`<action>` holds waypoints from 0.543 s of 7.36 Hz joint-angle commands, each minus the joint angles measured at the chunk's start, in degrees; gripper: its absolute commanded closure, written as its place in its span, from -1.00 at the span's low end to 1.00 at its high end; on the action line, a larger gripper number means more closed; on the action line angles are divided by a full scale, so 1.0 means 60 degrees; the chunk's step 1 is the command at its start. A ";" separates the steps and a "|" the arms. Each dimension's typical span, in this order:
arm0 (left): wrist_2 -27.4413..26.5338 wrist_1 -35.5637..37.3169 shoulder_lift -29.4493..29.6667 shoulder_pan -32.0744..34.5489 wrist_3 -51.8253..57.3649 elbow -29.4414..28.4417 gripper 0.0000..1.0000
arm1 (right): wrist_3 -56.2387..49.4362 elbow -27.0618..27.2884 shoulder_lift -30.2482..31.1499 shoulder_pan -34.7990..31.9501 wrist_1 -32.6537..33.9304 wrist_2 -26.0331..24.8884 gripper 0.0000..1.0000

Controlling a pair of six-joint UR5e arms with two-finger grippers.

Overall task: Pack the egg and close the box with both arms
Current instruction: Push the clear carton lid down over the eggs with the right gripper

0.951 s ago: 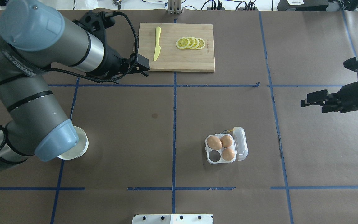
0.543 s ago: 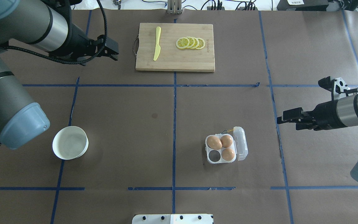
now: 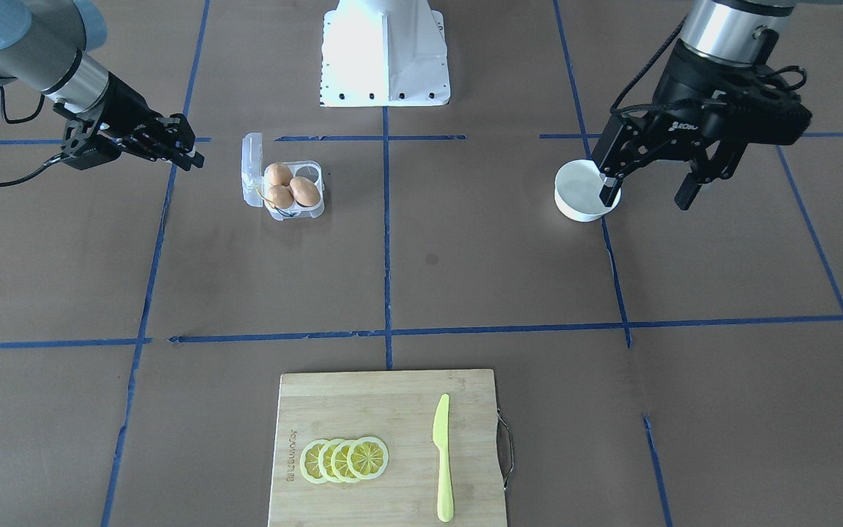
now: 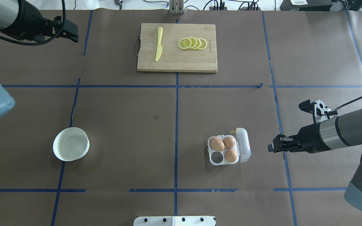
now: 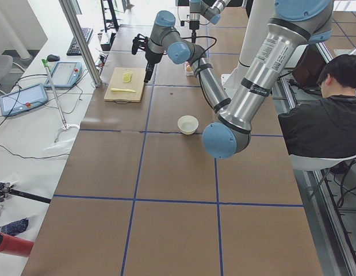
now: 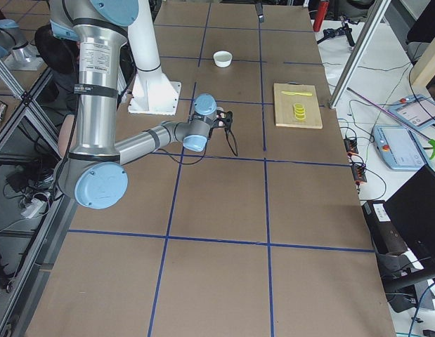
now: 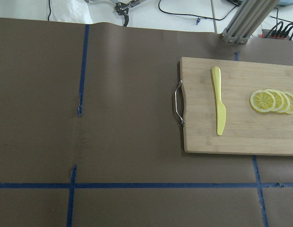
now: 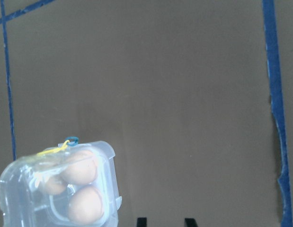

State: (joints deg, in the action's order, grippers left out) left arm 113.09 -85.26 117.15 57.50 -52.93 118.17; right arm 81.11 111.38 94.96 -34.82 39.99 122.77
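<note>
Your egg case (image 4: 223,163): three eggs (image 4: 216,143) seated, one cup (image 4: 217,158) vacant, lid (image 4: 243,145) open toward right gripper (image 4: 269,148), likely for closing. Both grippers' jaws parted, empty; left gripper (image 3: 645,196) distant.

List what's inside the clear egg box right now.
The box holds three eggs in three cups; the fourth cup is empty. Its lid stands open. The eggs' undersides are hidden by the cups.

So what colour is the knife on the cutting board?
Pale yellow; the knife shows best in the overhead exterior view.
</note>
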 commanded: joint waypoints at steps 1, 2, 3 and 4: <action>0.0005 0.0001 -0.0335 0.0377 0.0646 0.0007 -0.99 | 0.0003 0.0012 -0.0559 0.0527 0.0101 -0.0070 1.00; 0.0019 0.0001 -0.0380 0.0377 0.0706 -0.0008 -0.99 | 0.0003 -0.0047 -0.0897 0.0922 0.0131 -0.0564 1.00; 0.0020 0.0001 -0.0409 0.0377 0.0721 -0.0008 -0.99 | 0.0003 -0.0236 -0.1698 0.1259 0.0668 -0.0903 1.00; 0.0020 -0.0042 -0.0627 0.0377 0.0736 -0.0008 -0.99 | 0.0003 -0.0296 -0.3402 0.1248 0.2413 -0.0935 1.00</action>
State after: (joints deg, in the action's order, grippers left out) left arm 113.19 -85.33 114.47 59.71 -48.73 118.14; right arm 81.12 110.28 83.86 -28.29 45.80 118.32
